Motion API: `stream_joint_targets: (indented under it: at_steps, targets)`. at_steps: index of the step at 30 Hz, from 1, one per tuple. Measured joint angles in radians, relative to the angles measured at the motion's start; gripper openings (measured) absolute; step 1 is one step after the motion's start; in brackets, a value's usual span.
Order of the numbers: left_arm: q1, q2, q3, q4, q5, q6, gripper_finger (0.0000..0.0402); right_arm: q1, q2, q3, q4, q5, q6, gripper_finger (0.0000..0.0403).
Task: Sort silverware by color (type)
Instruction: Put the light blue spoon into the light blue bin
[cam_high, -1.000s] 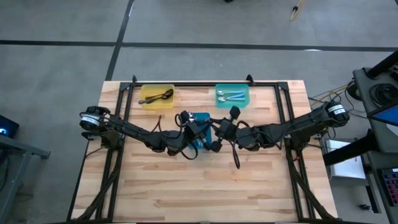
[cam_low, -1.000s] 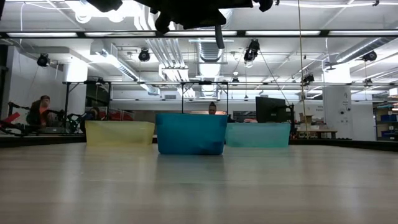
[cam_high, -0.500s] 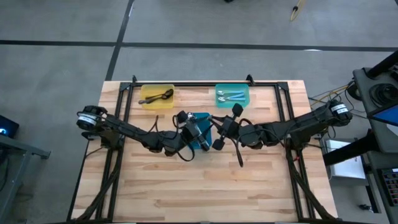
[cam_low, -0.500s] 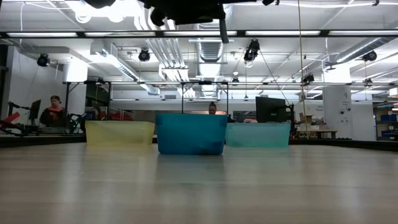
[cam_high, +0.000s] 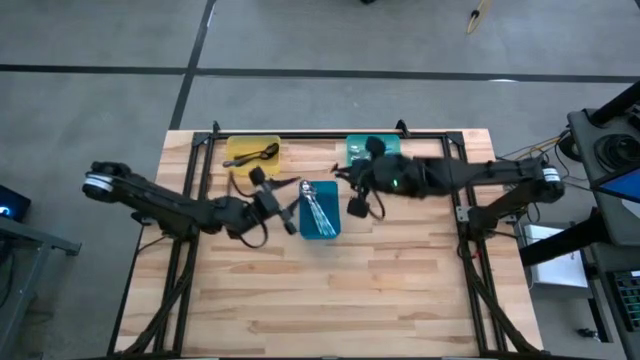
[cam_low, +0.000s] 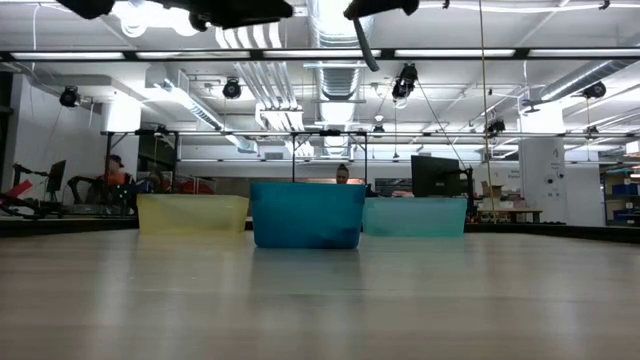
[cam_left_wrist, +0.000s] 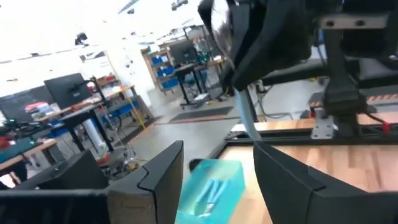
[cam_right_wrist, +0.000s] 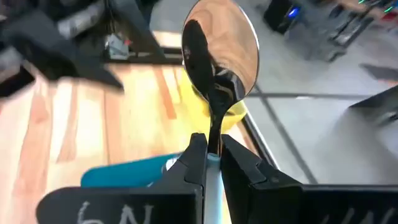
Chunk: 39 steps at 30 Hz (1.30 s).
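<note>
Fingers (cam_right_wrist: 198, 163) of the right gripper (cam_right_wrist: 210, 158) pinch a light-blue-handled spoon (cam_right_wrist: 219, 56), bowl outward, above the worktop (cam_high: 330, 290) between the blue tray (cam_high: 318, 211) and the teal tray (cam_high: 356, 150). Left gripper (cam_left_wrist: 214, 168) fingers stand apart, empty, just beside the blue tray, which holds shiny spoons (cam_high: 314, 207). Dark spoons (cam_high: 258, 154) lie in the yellow tray (cam_high: 240, 145), well beyond the blue tray.

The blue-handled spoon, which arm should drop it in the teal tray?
The right. Its gripper is shut on the blue-handled spoon and hangs close to the teal tray in the high view. The left gripper is open, holds nothing, and sits beside the blue tray, farther away.
</note>
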Motion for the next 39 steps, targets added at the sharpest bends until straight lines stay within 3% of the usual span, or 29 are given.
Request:
stream_joint_targets:
  at_steps: [5,10,24,39]
  targets:
    - [0.023,-0.138,-0.082,-0.001,0.002,0.006,0.0174,-0.141,0.031,0.101,-0.155,-0.159,-0.038,0.0018]
    - [0.058,-0.230,-0.124,0.000,0.005,0.012,0.0174,-0.258,0.071,0.156,-0.219,-0.243,-0.131,0.0018]
    - [0.267,-0.326,-0.134,-0.007,0.003,0.138,0.0142,-0.498,0.281,0.263,-0.302,-0.298,-0.402,0.0018]
    - [0.410,-0.338,-0.110,-0.007,0.014,0.225,0.0132,-0.629,0.566,0.570,-0.805,-0.404,-0.630,0.0018]
